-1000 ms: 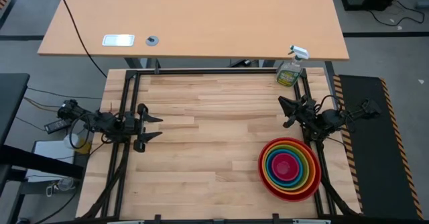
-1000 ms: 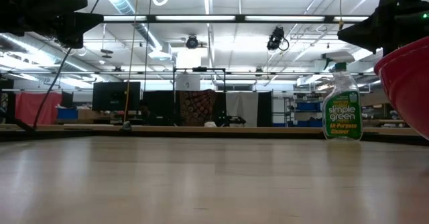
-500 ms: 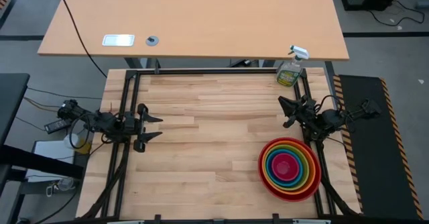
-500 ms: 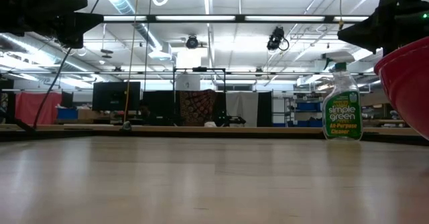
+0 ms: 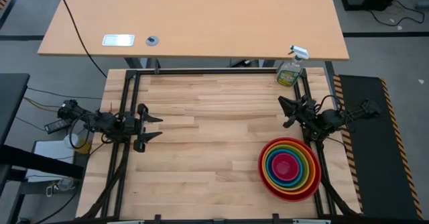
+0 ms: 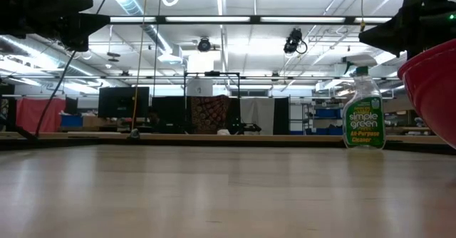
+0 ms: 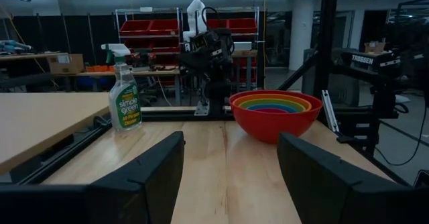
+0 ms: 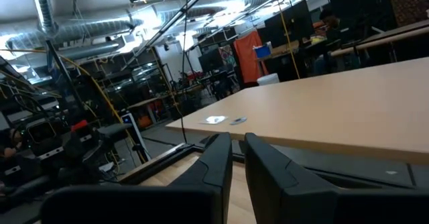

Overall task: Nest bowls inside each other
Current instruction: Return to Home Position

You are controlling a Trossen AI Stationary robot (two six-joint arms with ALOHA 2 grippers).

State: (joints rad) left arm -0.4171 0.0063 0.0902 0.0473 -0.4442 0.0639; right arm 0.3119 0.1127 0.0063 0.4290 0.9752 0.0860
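The bowls (image 5: 289, 168) stand nested as one stack at the table's near right: red outermost, then orange, lime green and blue, with magenta pink in the middle. The stack rests on its red base and also shows in the left wrist view (image 7: 275, 111); the low view shows only its red wall (image 6: 434, 88). My left gripper (image 5: 155, 127) hovers open at the table's left edge, above the wood. My right gripper (image 5: 284, 111) hovers shut at the right edge, just beyond the stack, holding nothing.
A green spray bottle (image 5: 289, 68) stands at the table's far right corner, also seen in the low view (image 6: 363, 111). A black frame rail (image 5: 127, 96) runs along the table's edges. A lighter desk (image 5: 194, 16) stands behind the far edge.
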